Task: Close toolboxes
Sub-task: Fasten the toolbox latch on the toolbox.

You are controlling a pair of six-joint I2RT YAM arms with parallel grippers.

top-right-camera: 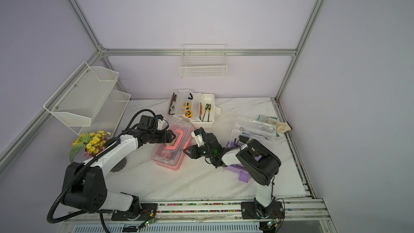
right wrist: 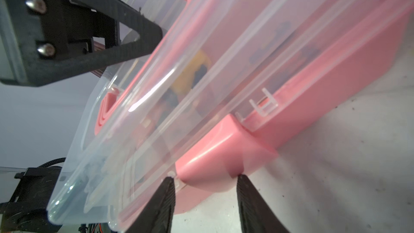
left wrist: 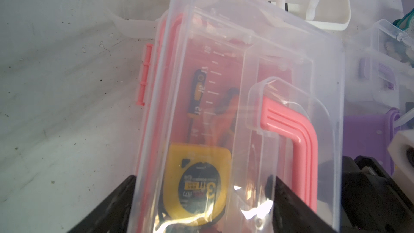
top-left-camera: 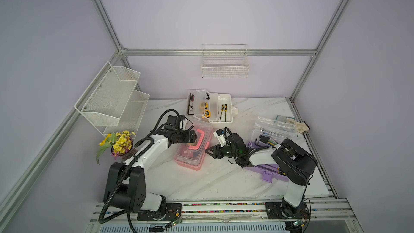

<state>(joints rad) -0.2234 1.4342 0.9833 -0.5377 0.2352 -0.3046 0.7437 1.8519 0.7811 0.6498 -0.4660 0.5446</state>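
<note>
The pink toolbox (top-left-camera: pixel 192 154) (top-right-camera: pixel 170 153) lies mid-table with its clear lid (left wrist: pixel 224 48) down over a yellow tape measure (left wrist: pixel 197 182) and a screwdriver. My left gripper (top-left-camera: pixel 194 139) (left wrist: pixel 203 180) is over the lid beside the pink handle (left wrist: pixel 298 131), open, jaws wide apart astride the lid's raised part. My right gripper (top-left-camera: pixel 208 151) (right wrist: pixel 205 175) is at the box's right side, open, its jaws either side of the pink latch (right wrist: pixel 212 153). The white toolbox (top-left-camera: pixel 224 108) stands open at the back. The purple toolbox (top-left-camera: pixel 266 173) lies open under my right arm.
A pot of yellow flowers (top-left-camera: pixel 119 143) stands left of my left arm. A white mesh shelf (top-left-camera: pixel 112 99) hangs on the left wall and a wire basket (top-left-camera: pixel 225 63) on the back wall. A cloth (top-left-camera: pixel 300 125) lies at the table's right edge.
</note>
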